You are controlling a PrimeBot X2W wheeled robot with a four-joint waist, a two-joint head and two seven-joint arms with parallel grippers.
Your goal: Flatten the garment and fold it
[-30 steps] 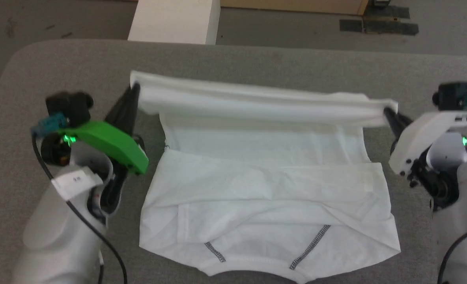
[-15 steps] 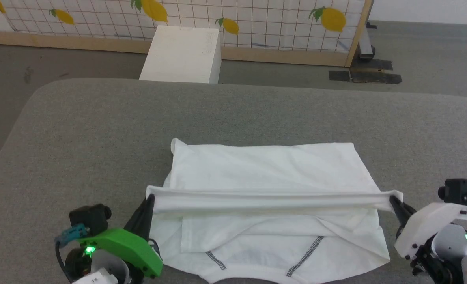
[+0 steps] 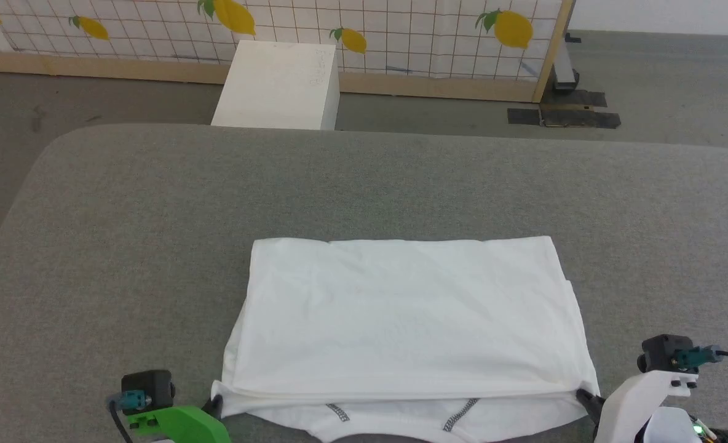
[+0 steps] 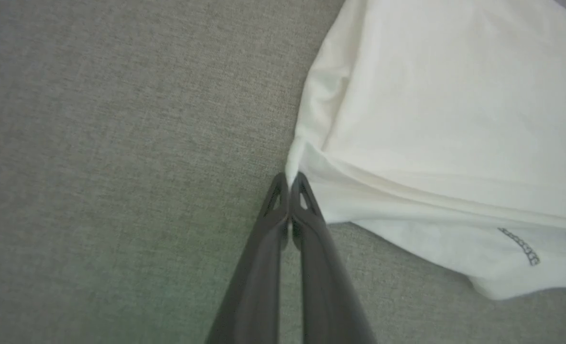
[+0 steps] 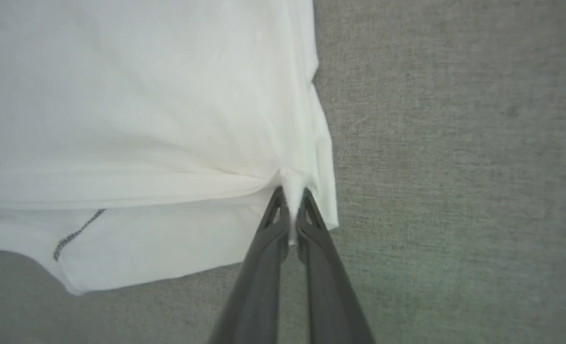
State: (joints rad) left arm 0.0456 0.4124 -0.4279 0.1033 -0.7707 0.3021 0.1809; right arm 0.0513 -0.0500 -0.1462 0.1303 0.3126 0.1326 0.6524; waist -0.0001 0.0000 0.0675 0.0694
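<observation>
Here one folded garment (image 3: 401, 314) lies flat; left fingers (image 4: 266, 248) and right fingers (image 5: 268, 248), two pairs, each clamp a corner.

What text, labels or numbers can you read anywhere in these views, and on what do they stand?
No legible text in any view.
On the white box: faint grey marks near its top right corner, too faint to read.
On the garment: no print or label showing, only dark stitching along a seam.
On the lemon-print panel: lemons and a grid, no words.

even, bright overhead light; soft shadows; wrist views slightly soft, faint green tint below.
</observation>
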